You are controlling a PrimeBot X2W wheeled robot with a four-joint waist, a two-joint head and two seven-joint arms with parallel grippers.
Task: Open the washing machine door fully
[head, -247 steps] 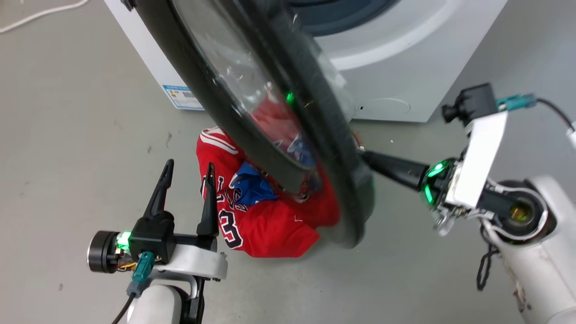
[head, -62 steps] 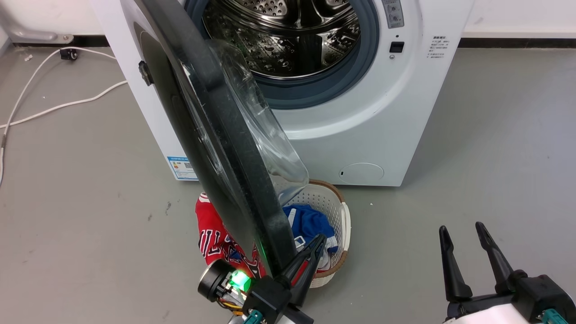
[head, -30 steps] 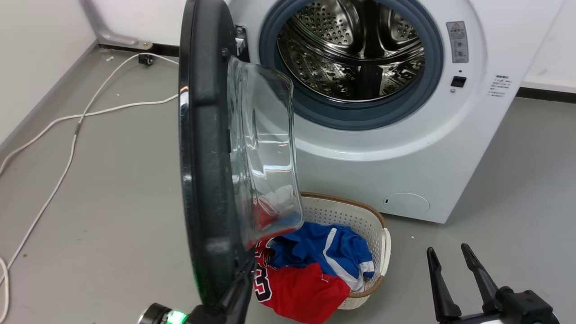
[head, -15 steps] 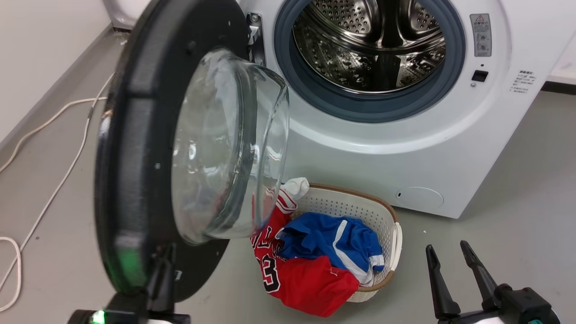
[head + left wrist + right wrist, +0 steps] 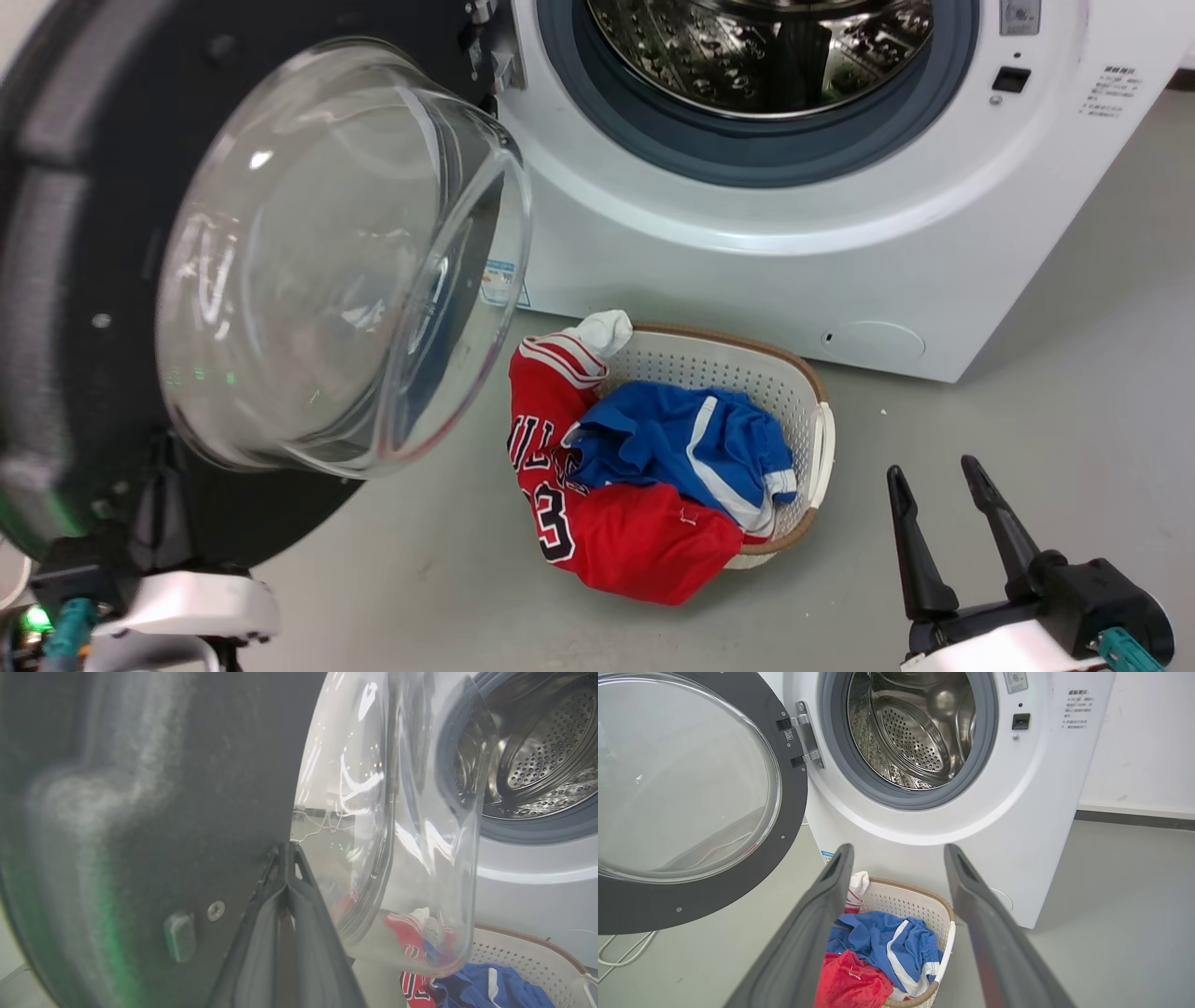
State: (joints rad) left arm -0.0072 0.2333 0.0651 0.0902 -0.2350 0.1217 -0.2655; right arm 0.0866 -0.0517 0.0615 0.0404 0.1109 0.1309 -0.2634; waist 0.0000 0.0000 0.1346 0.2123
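Your left jaws, pressed together, touch the round glossy black washing machine door (image 5: 56, 280) at lower left. Your right jaws stand spread at lower right, well apart from it.

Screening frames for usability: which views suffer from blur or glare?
Left wrist view: door rim badly out of focus with a green glow, bowl streaked by reflections. Head view: door's left edge soft, small highlights on the bowl. Right wrist view: sharp on the drum, evenly lit.

light bright, even | washing machine door (image 5: 317, 261) glare (left wrist view blurred)
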